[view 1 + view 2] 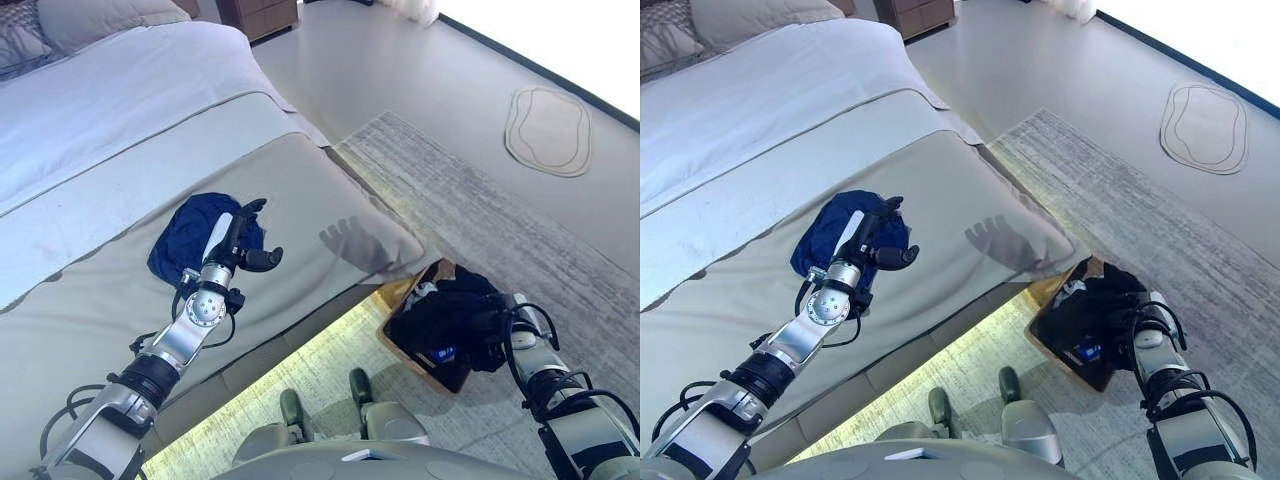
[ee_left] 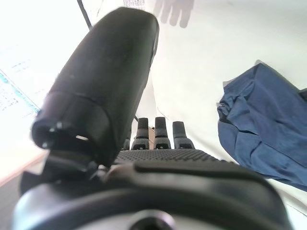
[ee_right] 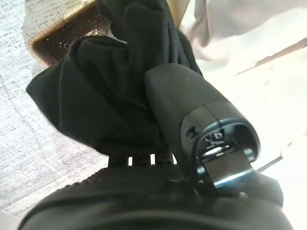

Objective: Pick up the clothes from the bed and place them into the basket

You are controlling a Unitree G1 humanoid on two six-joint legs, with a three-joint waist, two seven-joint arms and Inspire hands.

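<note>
A dark blue garment (image 1: 185, 235) lies bunched on the beige bed cover (image 1: 300, 190). My left hand (image 1: 237, 238) hovers over its right edge, open, with straight fingers (image 2: 156, 129) and the thumb spread; in the left wrist view the blue garment (image 2: 264, 124) lies beside the hand, not in it. On the floor by the bed's corner stands a brown basket (image 1: 398, 296) piled with black clothes (image 1: 450, 305). My right hand (image 1: 500, 325) is at the basket's right side, thumb (image 3: 182, 96) and fingers closed on a black garment (image 3: 96, 86) that hangs over the basket (image 3: 62, 31).
The bed (image 1: 120, 110) fills the left, with pillows at its head. A grey striped rug (image 1: 480, 220) lies under the basket. A small oval mat (image 1: 547, 130) lies on the floor at the far right, and a wooden dresser (image 1: 258, 12) stands at the back.
</note>
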